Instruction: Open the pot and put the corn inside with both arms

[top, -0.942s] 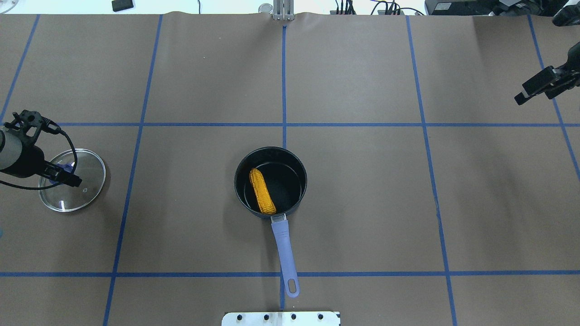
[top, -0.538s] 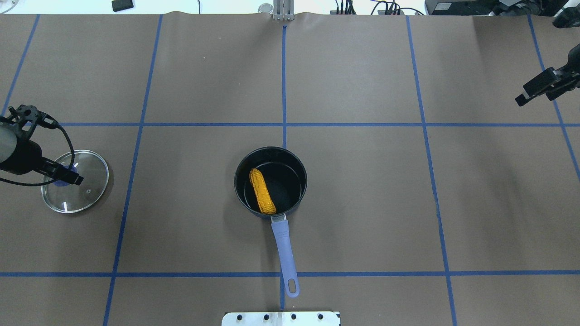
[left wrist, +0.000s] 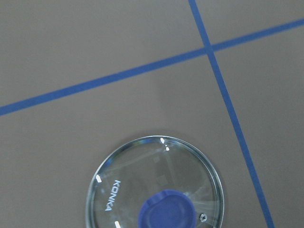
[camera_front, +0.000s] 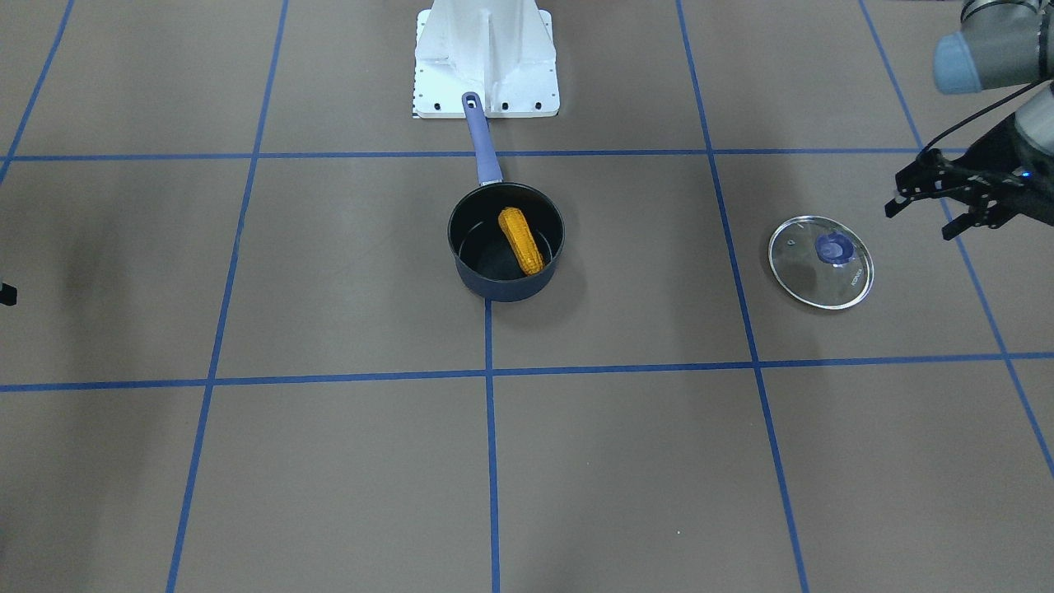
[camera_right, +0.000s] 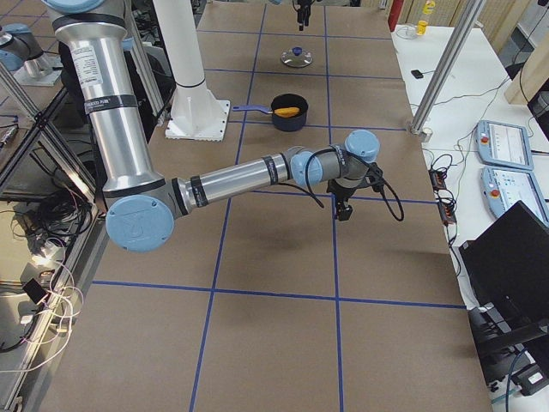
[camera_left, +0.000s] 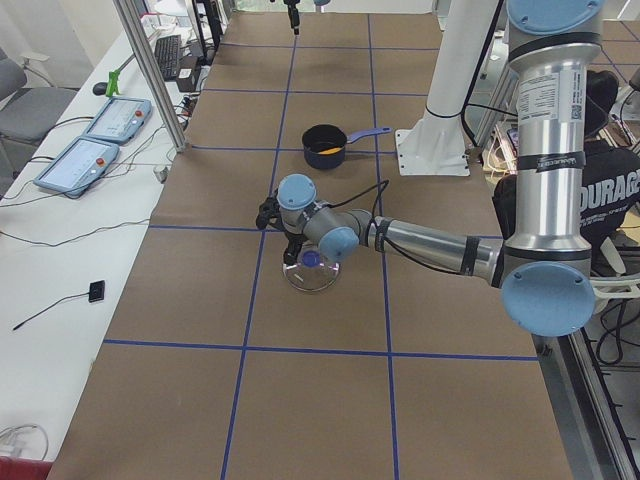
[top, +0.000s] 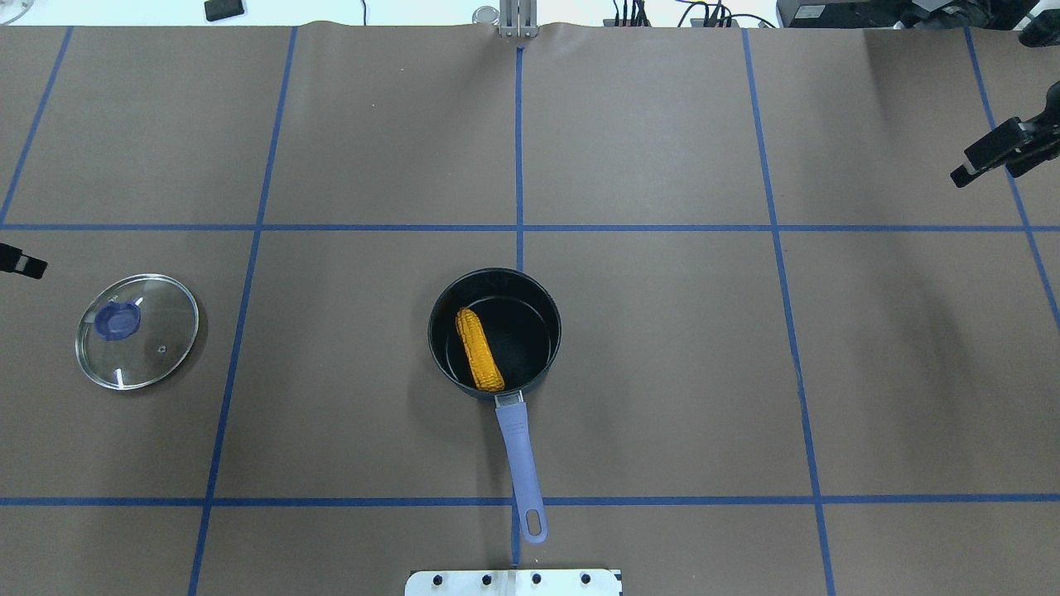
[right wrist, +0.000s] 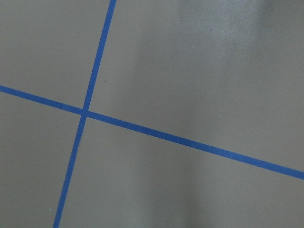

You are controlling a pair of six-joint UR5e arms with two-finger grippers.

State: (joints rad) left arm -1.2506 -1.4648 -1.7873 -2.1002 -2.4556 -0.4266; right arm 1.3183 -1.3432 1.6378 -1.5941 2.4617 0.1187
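The pot [top: 542, 308] stands uncovered at the table's middle, with its periwinkle handle [top: 520, 451] pointing toward the robot base. The corn [top: 479, 350] lies inside it, against the left wall; it also shows in the front view [camera_front: 521, 240]. My left gripper [camera_front: 921, 218] is open and empty, raised beside the glass lid [camera_front: 821, 262]. In the overhead view only its tip [top: 22, 264] shows at the left edge. My right gripper [top: 985, 161] hovers open and empty at the far right edge, far from the pot.
The glass lid [top: 137, 331] with a blue knob lies flat on the table at the left; it also shows in the left wrist view [left wrist: 154, 185]. The white pedestal base [camera_front: 486, 58] stands behind the pot handle. Blue tape lines cross the brown table.
My left gripper has let go of the lid's knob and drawn back to the left and up. The lid stays on the table. My right gripper has drifted slightly further right.
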